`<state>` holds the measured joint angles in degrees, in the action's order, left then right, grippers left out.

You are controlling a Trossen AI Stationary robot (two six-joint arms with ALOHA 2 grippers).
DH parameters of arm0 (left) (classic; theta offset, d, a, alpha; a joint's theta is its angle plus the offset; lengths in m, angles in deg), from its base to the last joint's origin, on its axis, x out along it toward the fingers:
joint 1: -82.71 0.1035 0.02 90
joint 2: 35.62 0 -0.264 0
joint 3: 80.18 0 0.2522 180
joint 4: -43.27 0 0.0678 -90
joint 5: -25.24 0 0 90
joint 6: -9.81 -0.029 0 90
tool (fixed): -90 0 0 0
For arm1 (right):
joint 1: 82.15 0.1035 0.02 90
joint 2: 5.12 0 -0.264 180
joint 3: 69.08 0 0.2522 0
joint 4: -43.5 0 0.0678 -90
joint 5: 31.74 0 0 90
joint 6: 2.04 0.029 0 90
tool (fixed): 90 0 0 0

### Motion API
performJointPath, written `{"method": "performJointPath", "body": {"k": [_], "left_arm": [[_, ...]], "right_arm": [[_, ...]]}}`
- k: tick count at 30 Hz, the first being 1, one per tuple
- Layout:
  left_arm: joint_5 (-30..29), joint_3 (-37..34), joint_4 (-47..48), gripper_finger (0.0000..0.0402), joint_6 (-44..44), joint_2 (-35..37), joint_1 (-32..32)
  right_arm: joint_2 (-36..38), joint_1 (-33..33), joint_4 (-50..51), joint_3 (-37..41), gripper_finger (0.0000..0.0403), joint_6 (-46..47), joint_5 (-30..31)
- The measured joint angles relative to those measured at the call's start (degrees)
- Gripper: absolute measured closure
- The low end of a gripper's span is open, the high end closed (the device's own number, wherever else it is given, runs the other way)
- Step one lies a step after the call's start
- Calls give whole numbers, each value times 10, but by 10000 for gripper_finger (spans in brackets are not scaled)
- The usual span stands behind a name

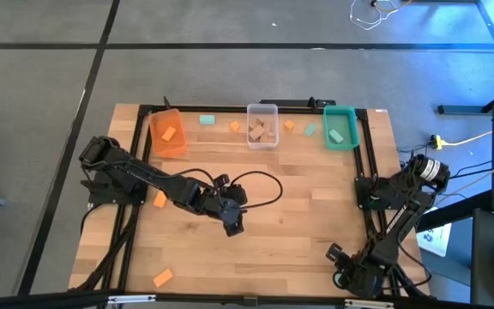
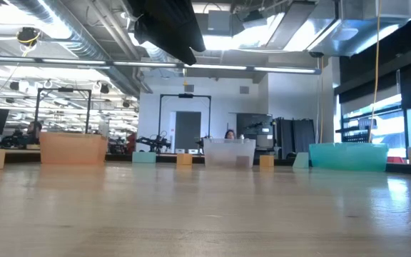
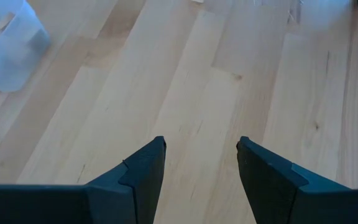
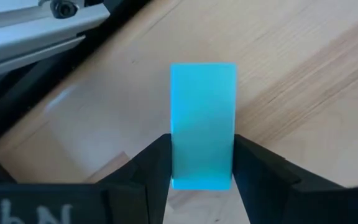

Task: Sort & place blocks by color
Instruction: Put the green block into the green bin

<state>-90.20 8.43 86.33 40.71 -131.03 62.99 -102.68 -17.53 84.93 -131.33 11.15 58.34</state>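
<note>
Teal block (image 4: 202, 124): pinched between the right pincer's fingers (image 4: 143, 171), over the table's near right corner.
Right pincer (image 4: 202, 163): closed on the teal block, low by the table's right edge.
Left pincer (image 3: 201, 155): spread, nothing between its fingers, over bare wood mid-table (image 1: 298, 215).
Loose blocks: orange block (image 1: 162, 277) near the near left corner; another orange block (image 1: 159, 199) beside the left arm.
Bins: orange bin (image 1: 168, 133), clear bin (image 1: 262, 125), teal bin (image 1: 340, 129) along the far edge.

Teal block's (image 4: 202, 124) lower end between claw fingers (image 4: 142, 180)
</note>
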Motion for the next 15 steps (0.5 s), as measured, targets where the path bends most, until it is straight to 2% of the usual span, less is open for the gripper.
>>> {"method": "performJointPath", "body": {"k": [15], "left_arm": [[0, 0, 0, 211, 0, 0, 13]], "right_arm": [[16, 0, -14, 2, 240, 31, 7]]}}
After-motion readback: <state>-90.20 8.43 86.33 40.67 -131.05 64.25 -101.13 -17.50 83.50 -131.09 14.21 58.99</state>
